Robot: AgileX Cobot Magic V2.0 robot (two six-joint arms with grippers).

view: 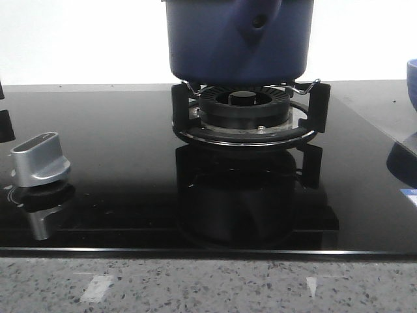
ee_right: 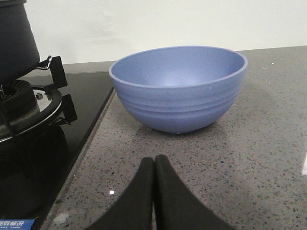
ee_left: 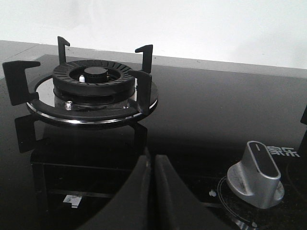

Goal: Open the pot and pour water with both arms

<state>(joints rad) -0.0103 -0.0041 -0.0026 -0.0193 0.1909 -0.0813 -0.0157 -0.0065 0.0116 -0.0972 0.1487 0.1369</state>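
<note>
The dark blue pot (view: 238,39) stands on the burner stand (view: 246,117) at the back middle of the black glass hob; its top is cut off by the frame, so no lid shows. Its handle base with a round hole (view: 258,21) faces me. A slice of the pot (ee_right: 14,38) shows in the right wrist view. My left gripper (ee_left: 152,160) is shut and empty, low over the hob before a second, bare burner (ee_left: 93,88). My right gripper (ee_right: 154,163) is shut and empty over the stone counter, in front of a lighter blue bowl (ee_right: 180,88). Neither gripper shows in the front view.
A silver knob (view: 40,160) sits on the hob at the left; it also shows in the left wrist view (ee_left: 254,175). The bowl's edge (view: 412,85) peeks in at the far right. The speckled counter (view: 208,283) runs along the front. A white wall stands behind.
</note>
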